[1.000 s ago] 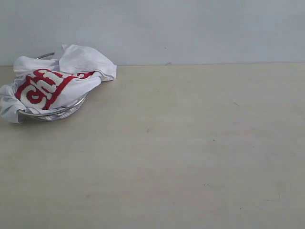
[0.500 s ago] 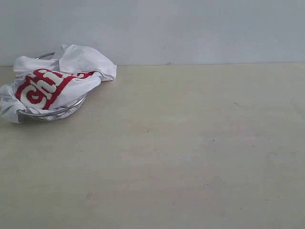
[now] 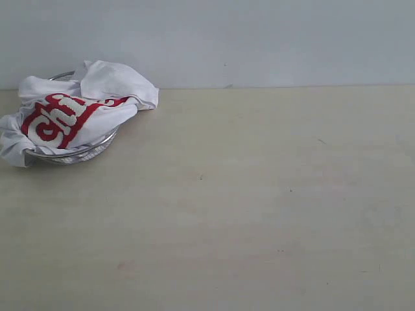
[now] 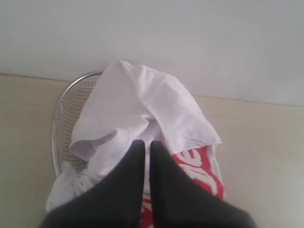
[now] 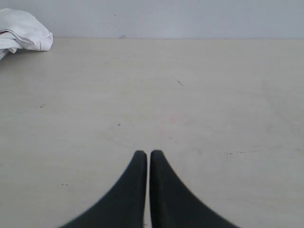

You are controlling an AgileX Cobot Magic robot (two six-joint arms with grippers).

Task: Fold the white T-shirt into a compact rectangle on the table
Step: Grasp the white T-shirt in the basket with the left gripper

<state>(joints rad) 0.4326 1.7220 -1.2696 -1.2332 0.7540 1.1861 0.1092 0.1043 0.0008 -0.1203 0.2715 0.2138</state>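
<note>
The white T-shirt [image 3: 78, 107] lies crumpled in a heap at the far left of the table [image 3: 259, 194], its red band with white lettering facing up. In the left wrist view the T-shirt [image 4: 142, 109] spills over a wire-mesh bowl, and my left gripper [image 4: 147, 143] hovers over it, shut, with nothing between its fingers. My right gripper [image 5: 148, 153] is shut and empty above bare tabletop, well to the right of the shirt, whose white edge [image 5: 23, 31] shows in that view's corner. Neither gripper appears in the exterior view.
A wire-mesh metal bowl [image 3: 78, 154] sits under the shirt; its rim [image 4: 66, 118] shows beside the cloth. A plain pale wall [image 3: 259, 39] rises behind the table's far edge. The tabletop stretches wide to the right of the bowl.
</note>
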